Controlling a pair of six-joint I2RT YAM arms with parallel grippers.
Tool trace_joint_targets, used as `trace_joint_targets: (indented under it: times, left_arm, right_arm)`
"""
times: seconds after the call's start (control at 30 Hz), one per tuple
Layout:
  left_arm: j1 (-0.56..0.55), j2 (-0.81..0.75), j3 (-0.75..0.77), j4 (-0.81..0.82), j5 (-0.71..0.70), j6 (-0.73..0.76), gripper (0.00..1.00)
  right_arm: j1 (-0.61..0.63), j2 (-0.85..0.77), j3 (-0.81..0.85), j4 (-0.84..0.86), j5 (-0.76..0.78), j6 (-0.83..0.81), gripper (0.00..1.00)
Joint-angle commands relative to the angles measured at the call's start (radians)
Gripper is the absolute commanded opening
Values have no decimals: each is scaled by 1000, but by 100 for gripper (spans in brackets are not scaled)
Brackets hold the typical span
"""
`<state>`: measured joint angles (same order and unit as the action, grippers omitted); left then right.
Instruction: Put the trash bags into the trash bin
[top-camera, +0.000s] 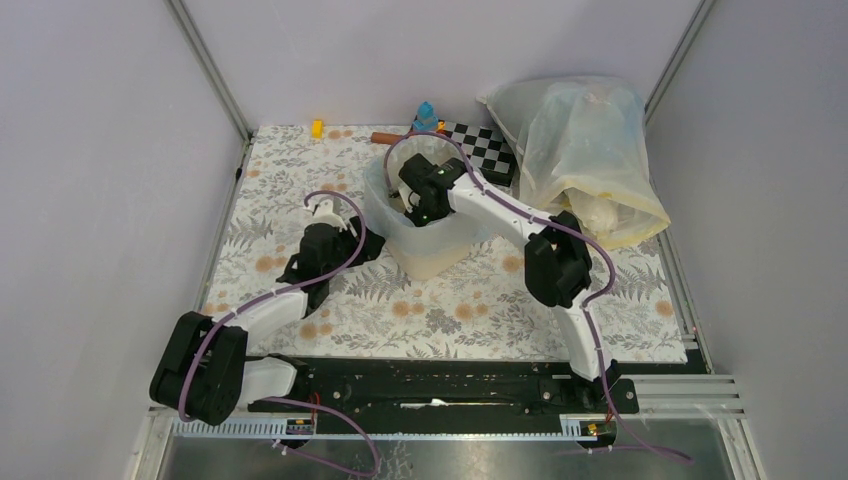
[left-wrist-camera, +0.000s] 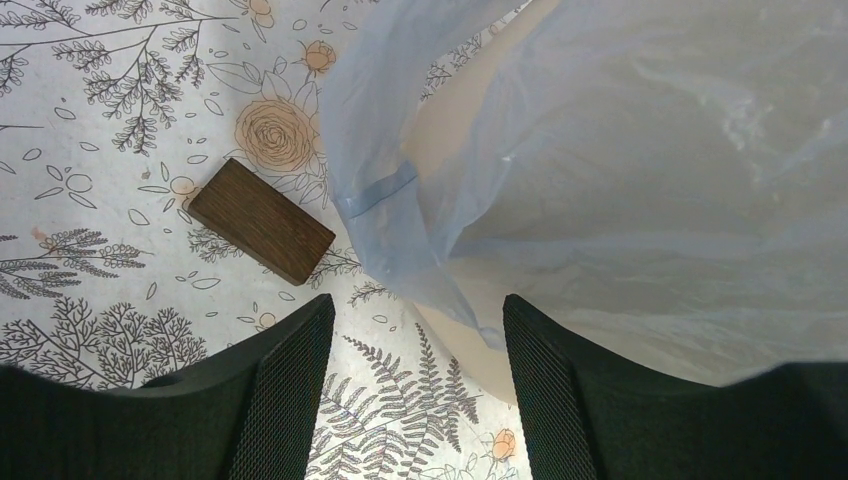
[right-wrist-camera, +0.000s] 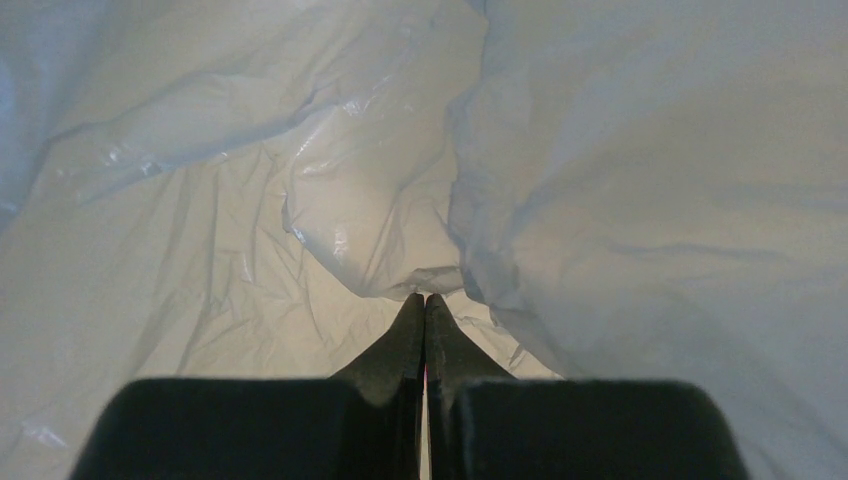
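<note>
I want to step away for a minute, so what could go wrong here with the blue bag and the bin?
The right gripper is shut deep inside the thin, crinkly pale-blue plastic bag; withdrawing could drag film out of the cream-beige plastic bin. The left gripper is open, holding nothing, so the draped edge may slip. It might also knock the brown wooden block nearby.

Pale-blue trash bags (left-wrist-camera: 650, 150), cream-beige trash bin (top-camera: 435, 255), floral table (top-camera: 300, 170).
</note>
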<state>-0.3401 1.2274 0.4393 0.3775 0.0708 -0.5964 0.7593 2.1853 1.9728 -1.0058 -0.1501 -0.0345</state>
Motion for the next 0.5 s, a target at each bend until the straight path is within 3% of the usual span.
trace_joint_targets:
  times: [0.0, 0.2, 0.47]
  left_arm:
    - [-6, 7, 42, 29, 1, 20, 66]
    - [-12, 7, 42, 31, -2, 24, 66]
    - [-20, 19, 45, 32, -2, 26, 66]
  right_arm:
    - [-6, 30, 81, -95, -35, 28, 0]
    - [-7, 80, 168, -109, 6, 130, 0]
    - [-7, 159, 186, -89, 46, 147, 0]
